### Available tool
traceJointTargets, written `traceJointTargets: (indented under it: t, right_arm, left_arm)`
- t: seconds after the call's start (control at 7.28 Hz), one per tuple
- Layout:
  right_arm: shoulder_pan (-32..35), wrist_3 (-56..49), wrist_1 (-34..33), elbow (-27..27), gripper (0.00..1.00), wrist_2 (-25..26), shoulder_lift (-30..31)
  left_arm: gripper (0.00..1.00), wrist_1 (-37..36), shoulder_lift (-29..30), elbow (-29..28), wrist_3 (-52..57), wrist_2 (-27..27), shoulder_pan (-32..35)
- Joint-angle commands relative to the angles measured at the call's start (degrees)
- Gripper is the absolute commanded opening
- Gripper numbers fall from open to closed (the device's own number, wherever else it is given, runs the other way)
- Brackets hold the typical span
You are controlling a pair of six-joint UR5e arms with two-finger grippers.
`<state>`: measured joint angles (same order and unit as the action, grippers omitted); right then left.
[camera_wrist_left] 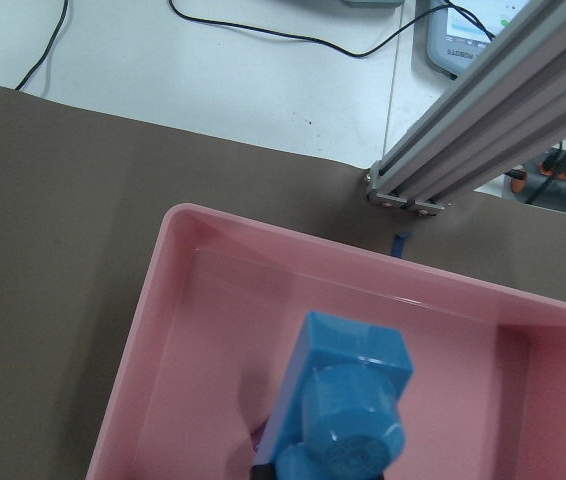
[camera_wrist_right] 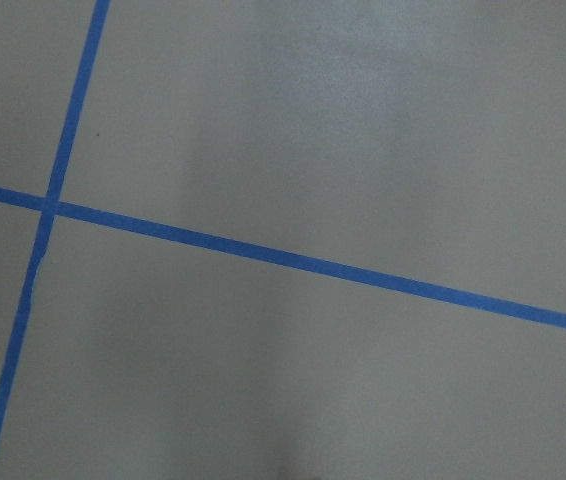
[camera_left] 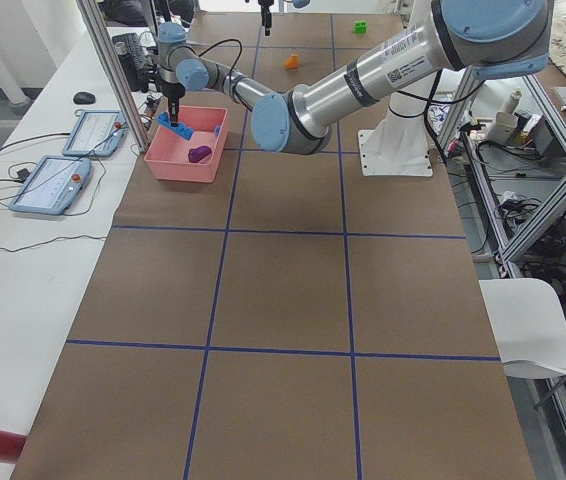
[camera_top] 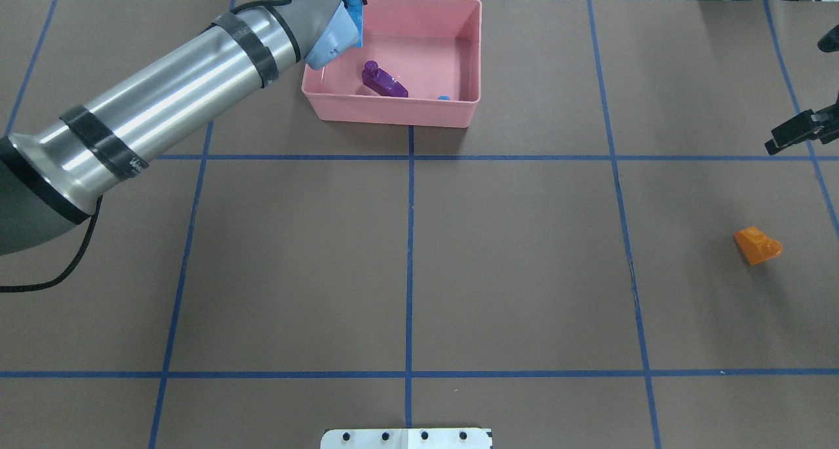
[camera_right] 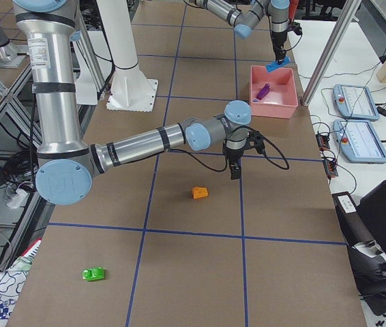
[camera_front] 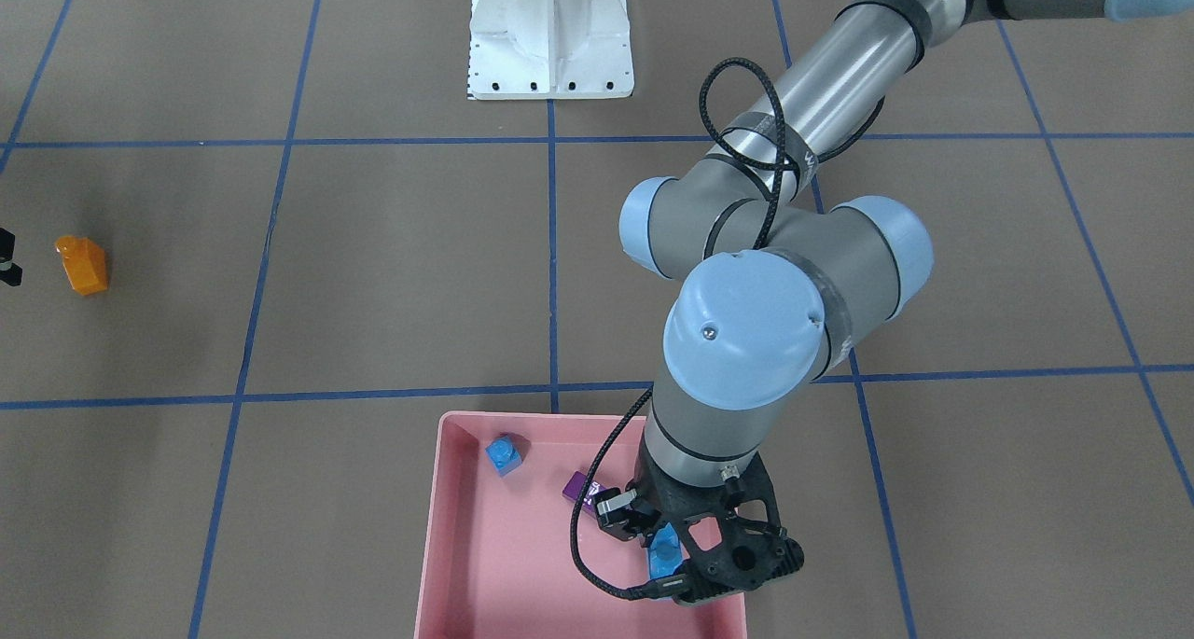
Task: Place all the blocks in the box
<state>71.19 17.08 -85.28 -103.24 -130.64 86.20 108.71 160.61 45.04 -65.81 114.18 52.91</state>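
My left gripper point(camera_front: 667, 546) is shut on the long blue brick point(camera_front: 665, 550) and holds it over the pink box point(camera_front: 485, 564), near one corner. The brick shows in the lower middle of the left wrist view point(camera_wrist_left: 348, 410), above the box floor point(camera_wrist_left: 193, 330). In the box lie the purple brick point(camera_top: 383, 82) and the tiny blue brick point(camera_front: 505, 453). The orange brick point(camera_top: 757, 244) lies on the table far to the right. My right gripper point(camera_front: 6, 256) hangs close to it, two dark tips apart, holding nothing. The green brick point(camera_right: 94, 274) lies alone at the far right end.
The white robot base point(camera_front: 550, 42) stands at the table's middle near edge. An aluminium post point(camera_wrist_left: 483, 120) rises just past the box's far corner. Tablets and cables point(camera_left: 63, 170) lie on the white bench beyond the box.
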Motion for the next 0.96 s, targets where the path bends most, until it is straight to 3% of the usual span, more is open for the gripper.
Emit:
traceJointTargets:
  t: [0.0,0.14,0.27,0.55,0.69,0.82]
  right_arm:
    - [-0.09,1.28,0.2,0.06,1.0,-1.63,0.28]
    - [-0.44,1.37,0.21,0.06,1.0,-1.64,0.29]
    - [-1.49,1.29,0.12,0.32,1.0,-1.46,0.63]
    - [-4.2,4.59,1.25,-0.29,1.0,-0.42,2.82]
    - [-7.53,8.37,8.48,-0.12,1.0,3.25,6.75]
    - [-10.0,13.19,15.17,0.32,1.0,4.68,8.79]
  left_arm:
    - [0.58,0.71,-0.38,-1.7,-0.63,-2.29,-0.79]
    - [1.0,0.71,-0.82,-1.45,0.07,-2.21,-1.32]
    - [1.0,-0.16,-0.82,0.82,3.38,-1.25,-0.97]
    - [1.0,-7.0,-7.29,14.3,8.41,5.24,-0.45]
    - [1.0,-7.2,-13.16,21.95,8.51,5.53,-0.62]
    - [1.0,-7.2,-14.78,24.11,8.51,5.7,-0.53]
